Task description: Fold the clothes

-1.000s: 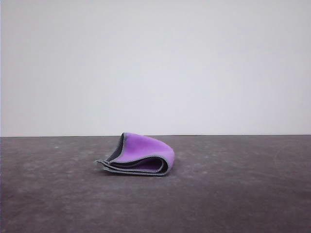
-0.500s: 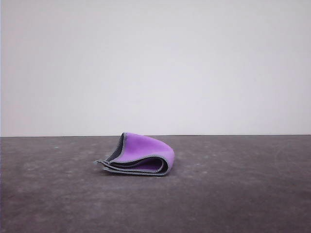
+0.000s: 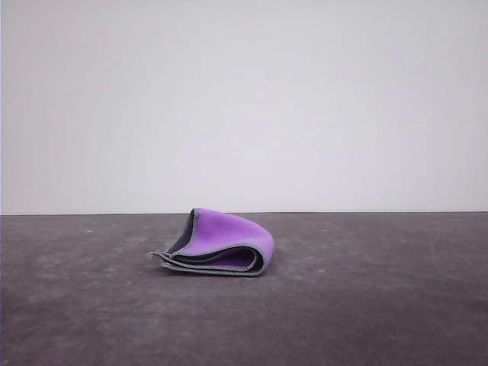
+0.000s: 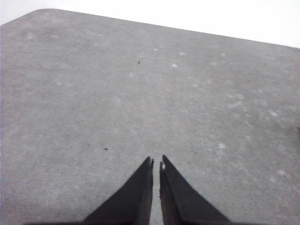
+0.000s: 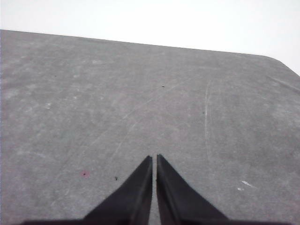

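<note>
Nothing has moved since a second ago: I see the cloth (image 3: 221, 244) lying folded on the dark grey table (image 3: 366, 305), purple face outward, grey stitched edging stacked in layers along its near side. My left gripper (image 4: 156, 161) and right gripper (image 5: 154, 157) each hang over bare tabletop, jaws pressed together and holding nothing.

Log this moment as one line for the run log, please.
cloth: folded, purple face up, loose on table | left claw: shut, over bare table | right claw: shut, over bare table | fold: appears done
</note>
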